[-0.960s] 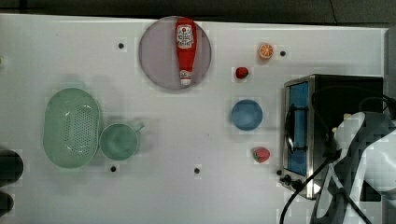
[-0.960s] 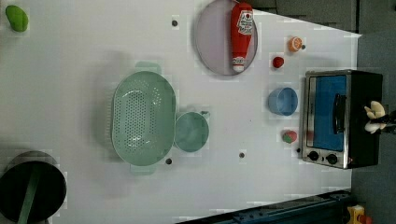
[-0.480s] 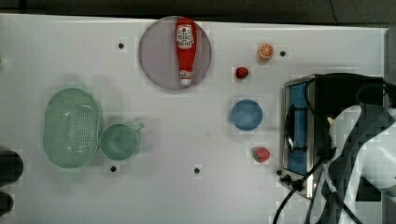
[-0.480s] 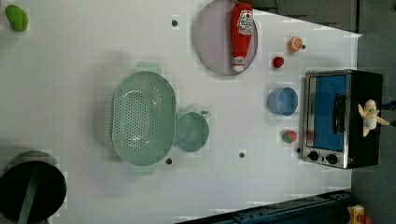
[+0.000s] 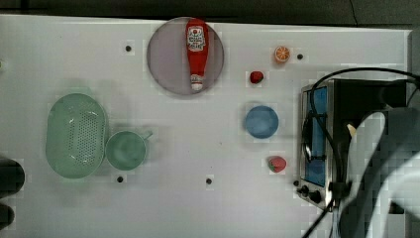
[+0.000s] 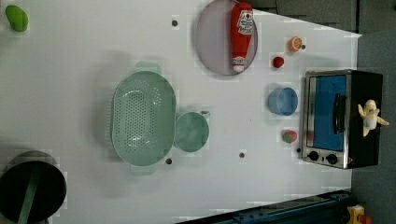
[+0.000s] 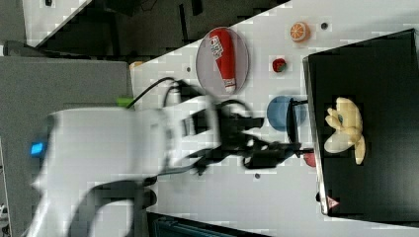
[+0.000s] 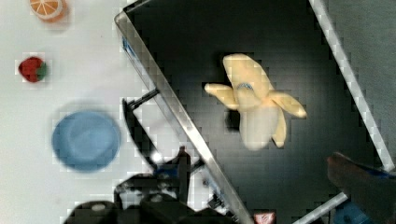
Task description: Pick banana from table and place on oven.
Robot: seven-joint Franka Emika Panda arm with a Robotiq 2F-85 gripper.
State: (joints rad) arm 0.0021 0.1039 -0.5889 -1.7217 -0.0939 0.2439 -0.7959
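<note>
Read from left to right across the right view, the white arm is met first, then the gripper (image 7: 276,148) at its dark end, then the oven (image 7: 375,89), and last the banana (image 7: 346,129). The worktop (image 7: 257,207) runs beneath the arm, with the blue bowl (image 7: 277,112) just short of the oven's front edge.

The banana is seen lying on the oven's black top, half peeled, with its pale flaps spread. Nothing touches it. In the wrist view the banana (image 8: 254,105) rests near the middle of the dark panel, and its long axis is set slantwise to the silver front frame of the oven (image 8: 163,93).

The jaws are spread to their widest and carry nothing; one dark fingertip (image 8: 355,175) is seen at the edge of the wrist view, apart from the fruit. The relation that matters is this: in the right view the banana lies to the right of the jaws, past the oven's front edge, and a clear gap is left between them.

The placing is judged to be done, since the fruit sits free on the oven. What remains is taken to be a withdrawal toward the right view's left, away from the fruit, so that the flaps are not brushed.
</note>
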